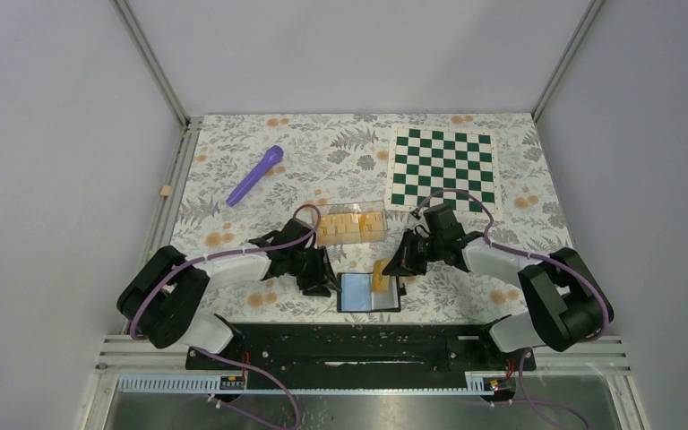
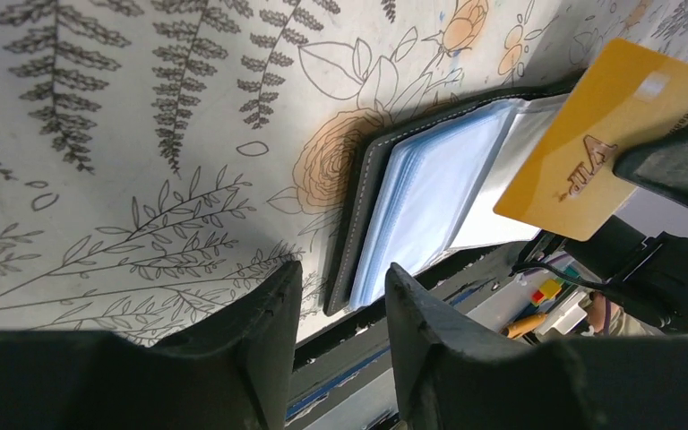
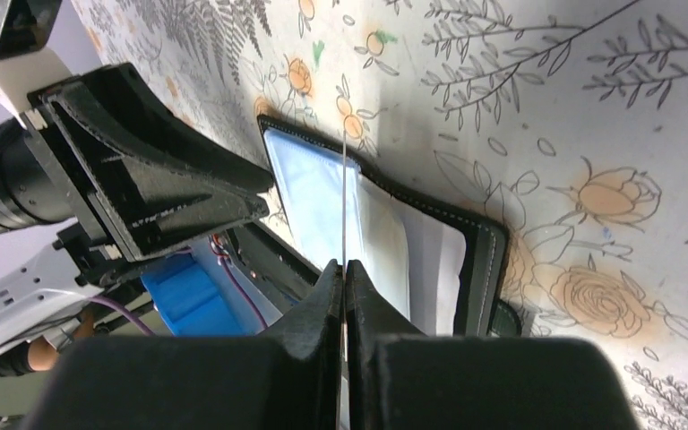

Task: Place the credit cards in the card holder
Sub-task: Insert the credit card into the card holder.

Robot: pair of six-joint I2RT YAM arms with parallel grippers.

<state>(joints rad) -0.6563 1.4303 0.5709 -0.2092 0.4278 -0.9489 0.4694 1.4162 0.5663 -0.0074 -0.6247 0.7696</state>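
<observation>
The black card holder (image 1: 369, 293) lies open near the table's front edge, its grey-blue pockets up; it also shows in the left wrist view (image 2: 430, 188) and the right wrist view (image 3: 394, 233). My right gripper (image 1: 400, 265) is shut on a yellow credit card (image 1: 381, 274), held on edge over the holder's right half. The card shows flat in the left wrist view (image 2: 605, 134) and edge-on in the right wrist view (image 3: 344, 206). My left gripper (image 1: 321, 278) is open and empty, just left of the holder. More yellow cards (image 1: 345, 226) sit in a clear box.
The clear plastic box (image 1: 351, 224) stands just behind the holder. A purple toy microphone lies at the back left. A green and white chessboard (image 1: 440, 167) lies at the back right. The black base rail (image 1: 349, 345) runs along the table's front edge.
</observation>
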